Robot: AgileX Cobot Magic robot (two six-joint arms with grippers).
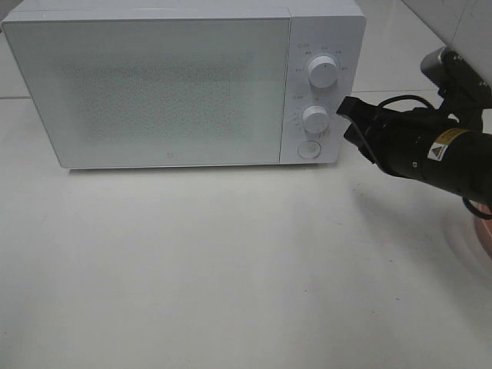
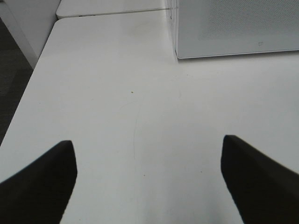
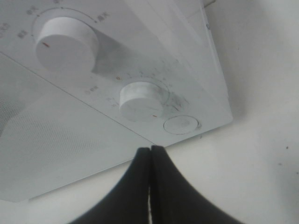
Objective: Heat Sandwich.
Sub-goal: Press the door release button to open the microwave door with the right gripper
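Observation:
The sandwich is out of view in every frame. The white microwave (image 1: pixel 169 84) stands at the back of the table with its door closed. My right gripper (image 1: pixel 344 108) is shut with nothing in it, and its tip hovers just right of the lower knob (image 1: pixel 315 118). In the right wrist view the shut fingertips (image 3: pixel 151 149) point at the panel below the lower knob (image 3: pixel 140 100), near the round button (image 3: pixel 181 124). My left gripper (image 2: pixel 148 140) is open and empty over bare table, with the microwave's corner (image 2: pixel 233 28) ahead of it.
An upper knob (image 1: pixel 323 71) and a round button (image 1: pixel 308 149) share the control panel. A pink plate rim (image 1: pixel 483 234) shows at the right edge under the right arm. The table's left edge (image 2: pixel 28 88) drops off to dark floor.

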